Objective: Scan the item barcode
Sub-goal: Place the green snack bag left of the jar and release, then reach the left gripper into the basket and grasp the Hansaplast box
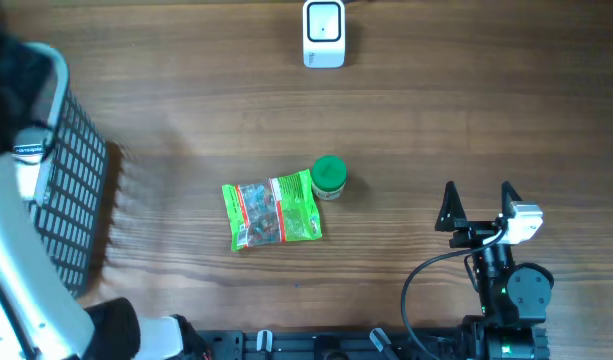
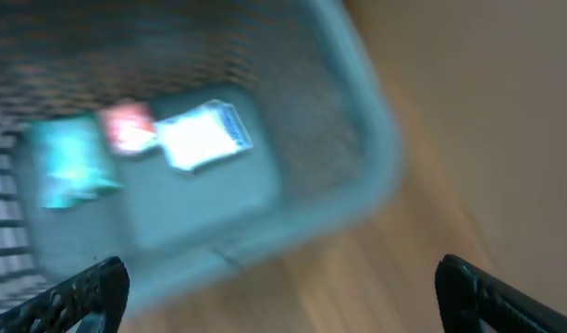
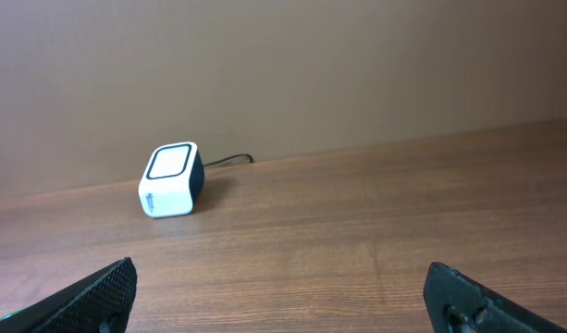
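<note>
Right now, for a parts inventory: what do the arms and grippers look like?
Right gripper: two black pointed fingers, a white camera block beside them, a black cable looping down to a black round joint with a green light. Left arm: smooth white shell; left gripper fingertips black too.

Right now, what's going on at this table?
Neither arm holds anything. The left gripper hangs open over the basket at the table's left edge, which has a few packets in it; that view is blurred. The right gripper sits open on the right side, facing the scanner. A snack bag and a green-lidded jar lie mid-table, untouched.
</note>
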You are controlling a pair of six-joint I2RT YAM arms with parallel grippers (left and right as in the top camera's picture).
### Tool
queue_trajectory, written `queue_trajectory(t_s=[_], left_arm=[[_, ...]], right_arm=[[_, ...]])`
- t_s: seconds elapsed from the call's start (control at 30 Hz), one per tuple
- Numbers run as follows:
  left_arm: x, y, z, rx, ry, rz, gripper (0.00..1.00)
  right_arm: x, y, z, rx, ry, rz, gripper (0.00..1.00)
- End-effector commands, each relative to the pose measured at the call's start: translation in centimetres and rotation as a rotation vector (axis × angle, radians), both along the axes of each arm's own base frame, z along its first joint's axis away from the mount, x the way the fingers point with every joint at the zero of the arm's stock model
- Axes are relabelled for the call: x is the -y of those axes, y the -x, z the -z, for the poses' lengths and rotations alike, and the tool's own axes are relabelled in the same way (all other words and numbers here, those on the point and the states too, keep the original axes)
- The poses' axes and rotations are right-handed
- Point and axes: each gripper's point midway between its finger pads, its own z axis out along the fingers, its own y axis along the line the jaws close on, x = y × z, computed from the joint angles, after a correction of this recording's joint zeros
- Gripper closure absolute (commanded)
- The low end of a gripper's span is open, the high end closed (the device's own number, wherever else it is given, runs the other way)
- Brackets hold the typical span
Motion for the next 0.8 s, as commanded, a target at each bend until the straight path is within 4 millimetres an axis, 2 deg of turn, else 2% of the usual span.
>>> queue_trajectory(t_s=[0.0,0.1,0.27,0.37,0.47,0.77], left_arm=[[-5.4,2.7,1.0,-0.071,0.0,-0.09,0.0],[-7.9,2.8,0.5,-0.061,-0.03,-0.006,0.0],[-8.9,1.3,-0.2,-0.097,-0.128,0.161,0.0],[-9.5,0.4,1.2,-0.141,-0.128,0.203,0.0],[-8.8,-1.5,4.0,-0.216,-0.117,0.409,0.0],[-9.5,-2.4,13.4,-0.414,-0.079,0.595,0.0]], right_arm=[[0.1,0.0,-0.1,0.006,-0.012,0.007,0.0],[0.1,0.0,-0.1,0.006,-0.012,0.007,0.0],[0.1,0.0,-0.1,0.006,-0.012,0.007,0.0],[0.1,0.0,-0.1,0.006,-0.012,0.007,0.0],[0.1,0.0,-0.1,0.006,-0.012,0.007,0.0],[0.1,0.0,-0.1,0.006,-0.012,0.007,0.0]])
